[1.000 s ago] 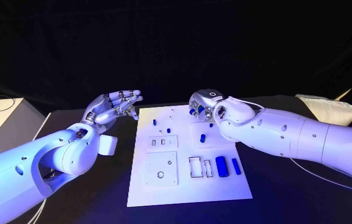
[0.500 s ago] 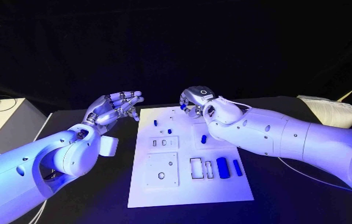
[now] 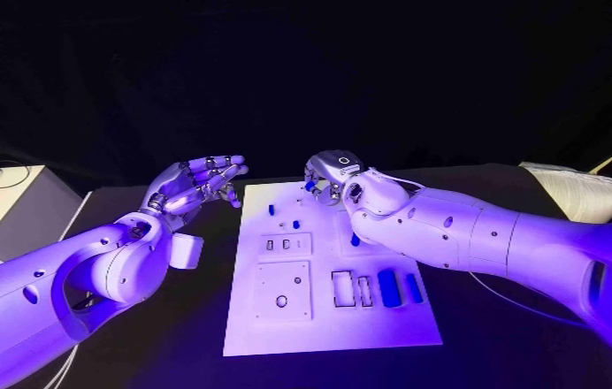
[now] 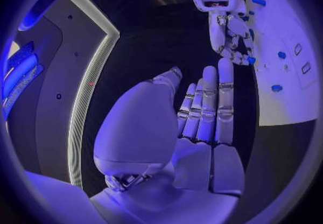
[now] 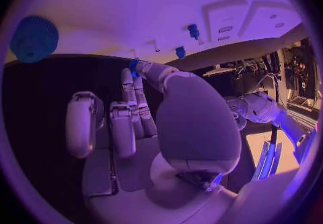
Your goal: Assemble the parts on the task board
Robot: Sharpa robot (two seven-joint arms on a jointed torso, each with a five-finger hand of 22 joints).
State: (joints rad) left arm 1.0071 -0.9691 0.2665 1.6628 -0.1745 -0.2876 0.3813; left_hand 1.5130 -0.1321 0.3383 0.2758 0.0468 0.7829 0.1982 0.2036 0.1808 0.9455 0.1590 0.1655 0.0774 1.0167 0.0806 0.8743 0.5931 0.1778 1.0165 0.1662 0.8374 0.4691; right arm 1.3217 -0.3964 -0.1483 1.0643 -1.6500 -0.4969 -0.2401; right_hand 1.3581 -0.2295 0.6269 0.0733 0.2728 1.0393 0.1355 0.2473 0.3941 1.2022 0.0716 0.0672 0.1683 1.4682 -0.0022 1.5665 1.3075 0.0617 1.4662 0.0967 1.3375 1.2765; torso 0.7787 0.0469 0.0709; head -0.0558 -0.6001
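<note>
Left robot hand (image 3: 195, 186) raised over the black counter (image 3: 191, 318) just off the task board's far-left corner, palm up, fingers (image 4: 214, 100) straight and side by side, nothing in it. White task board (image 3: 329, 331) flat at mid-counter, carrying small blue parts: two short pegs (image 3: 294, 225) toward its far end, one more (image 3: 354, 240) beside the right forearm, two larger blocks (image 3: 387, 287) by the slots near its right edge. Right robot hand (image 3: 334, 177) poised over the far end of the board, fingers curled downward, a small blue piece (image 5: 134, 65) pinched at the fingertips. Round blue knob (image 5: 34, 39) seen at the board's edge from the right wrist.
</note>
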